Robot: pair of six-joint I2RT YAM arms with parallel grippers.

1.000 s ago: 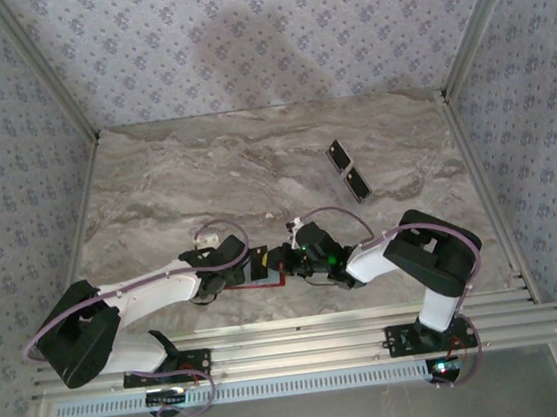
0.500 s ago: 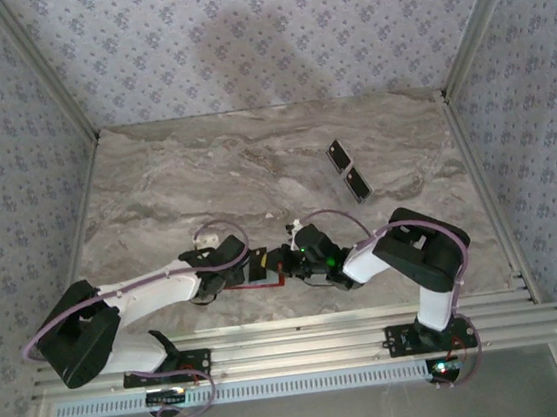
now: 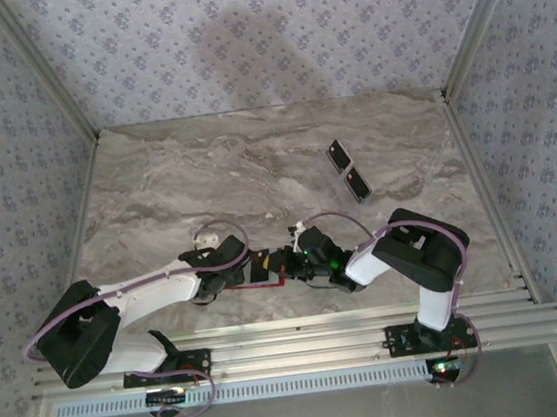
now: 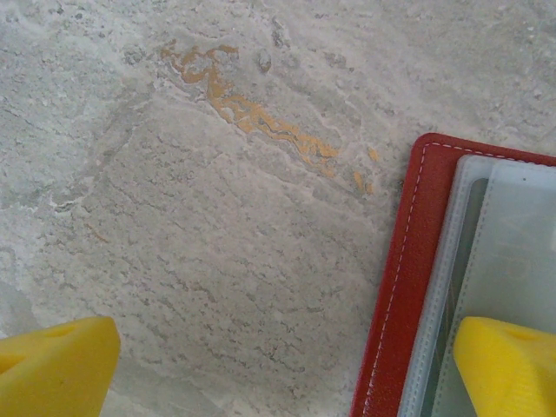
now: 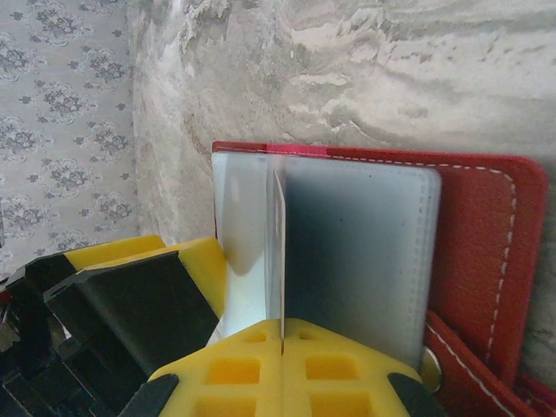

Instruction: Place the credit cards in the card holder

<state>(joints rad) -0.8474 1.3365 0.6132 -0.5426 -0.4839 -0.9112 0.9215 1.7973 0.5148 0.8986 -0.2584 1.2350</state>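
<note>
The red card holder (image 5: pixel 479 228) (image 3: pixel 265 282) lies open on the marble, its clear sleeves facing up, between the two grippers. My right gripper (image 5: pixel 282 334) is shut on a thin black credit card (image 5: pixel 280 234), seen edge-on, standing against the sleeves. My left gripper (image 4: pixel 278 373) is open: one yellow fingertip (image 4: pixel 508 365) rests on the holder's sleeve near its red edge (image 4: pixel 407 287), the other over bare marble. That fingertip also appears in the right wrist view (image 5: pixel 201 268). Two black credit cards (image 3: pixel 338 153) (image 3: pixel 358 183) lie farther back on the right.
The marble table (image 3: pixel 175 180) is boxed in by patterned walls and metal rails. Both arms reach to the middle near the front edge, their grippers (image 3: pixel 245 270) (image 3: pixel 289 262) close together over the holder.
The right arm has edged left at the elbow, bringing its gripper and the card slightly lower over the holder. The left arm has not moved.
</note>
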